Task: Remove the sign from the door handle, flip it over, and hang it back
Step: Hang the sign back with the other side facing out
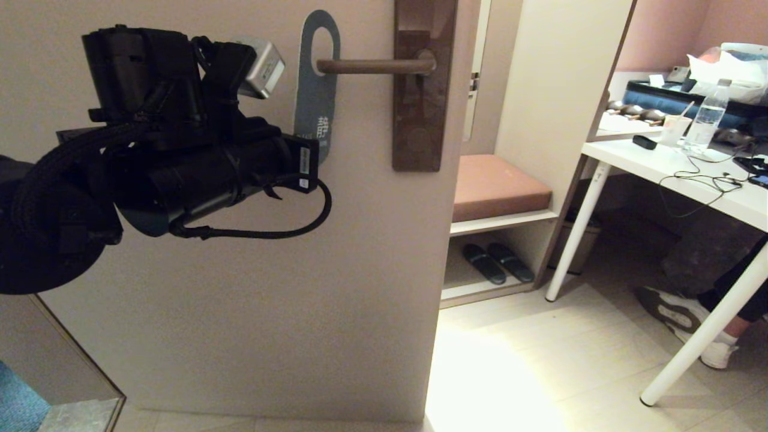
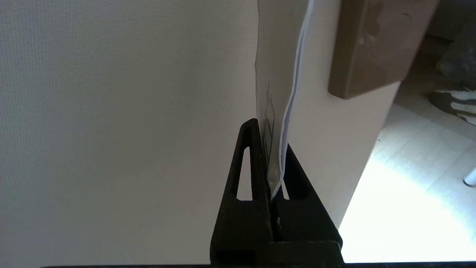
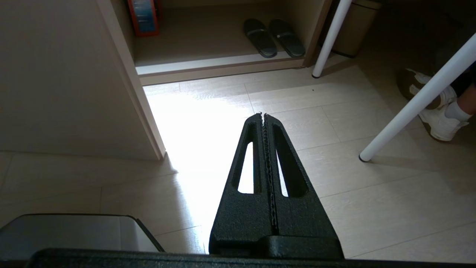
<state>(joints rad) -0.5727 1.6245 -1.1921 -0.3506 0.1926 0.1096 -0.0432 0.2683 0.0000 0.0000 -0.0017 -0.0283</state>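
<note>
The left pincer [image 2: 274, 163] is pinching the lower end of the sign [image 1: 316, 90], which hangs blue side out with its oval hole around the door handle [image 1: 375, 66], near the lever's free tip. The card's long axis runs vertically; sliding it off likely means moving along the lever, away from the backplate [image 1: 422, 90]. The left arm reaches in level from the left. The right pincer [image 3: 264, 117], pressed together, hangs parked over the floor.

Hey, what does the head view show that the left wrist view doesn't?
Only the head view shows the door handle threaded through the hole of the sign, whose blue face looks outward, plus the table and slippers. Only the left wrist view shows the left hand shut on the sign's lower edge. Both show the sign, the door and the brown backplate.
</note>
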